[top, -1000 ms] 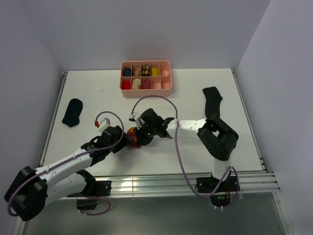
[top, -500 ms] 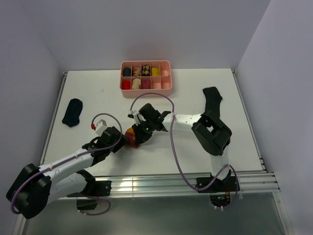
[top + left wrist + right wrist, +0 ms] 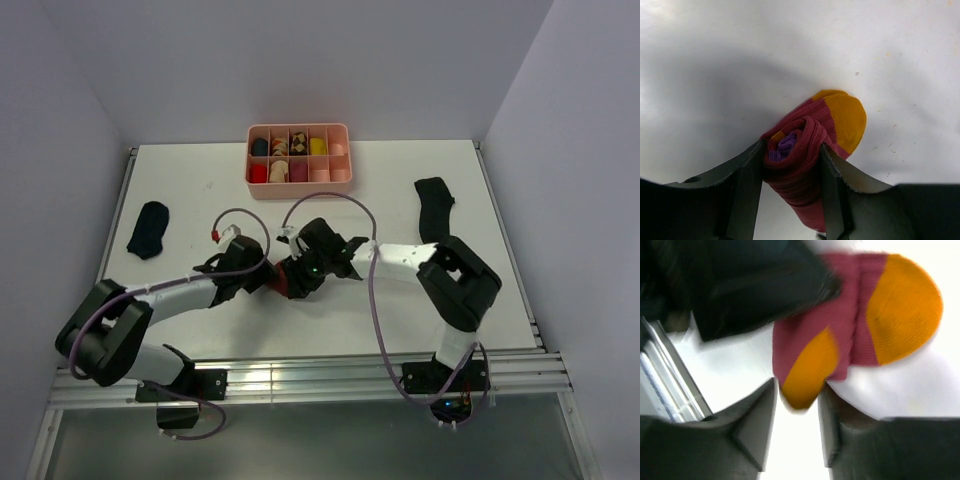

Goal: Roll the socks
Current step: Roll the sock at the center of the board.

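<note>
Low and nose to nose, the left gripper (image 3: 790, 155) clamps the sock (image 3: 842, 115) while the right gripper (image 3: 797, 392) has its jaws parted.

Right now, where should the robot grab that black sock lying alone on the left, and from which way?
Pinch the black sock near one of its short ends, coming straight down from above. It lies flat and limp on the table, so no side offers an edge to catch. A pinch across its narrow width probably fits best.
</note>
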`<state>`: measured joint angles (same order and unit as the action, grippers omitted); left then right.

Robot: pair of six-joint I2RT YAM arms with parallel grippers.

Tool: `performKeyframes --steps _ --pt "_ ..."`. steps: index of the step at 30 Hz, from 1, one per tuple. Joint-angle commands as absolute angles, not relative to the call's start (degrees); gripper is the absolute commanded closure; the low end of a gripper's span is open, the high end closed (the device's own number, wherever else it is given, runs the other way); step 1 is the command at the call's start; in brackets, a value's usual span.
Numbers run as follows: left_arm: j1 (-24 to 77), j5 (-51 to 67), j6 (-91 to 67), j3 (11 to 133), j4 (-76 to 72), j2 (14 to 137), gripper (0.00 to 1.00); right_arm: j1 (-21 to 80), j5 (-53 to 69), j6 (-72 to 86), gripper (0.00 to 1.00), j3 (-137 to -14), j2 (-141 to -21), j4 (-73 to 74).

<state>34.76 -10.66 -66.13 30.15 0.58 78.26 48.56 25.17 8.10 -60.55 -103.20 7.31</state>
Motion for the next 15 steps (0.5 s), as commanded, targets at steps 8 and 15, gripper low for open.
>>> performKeyframes --steps 8,15 --pt "35.59 -1.85 -50.46 38.66 5.36 93.16 0.53 54.49 -5.69 4.75 0.25 -44.58 -80.61 -4.65" --pt "37.97 -0.53 -46.94 43.24 7.56 96.94 0.53 60.90 -14.93 -3.60 0.19 -43.50 -80.05 -10.28"
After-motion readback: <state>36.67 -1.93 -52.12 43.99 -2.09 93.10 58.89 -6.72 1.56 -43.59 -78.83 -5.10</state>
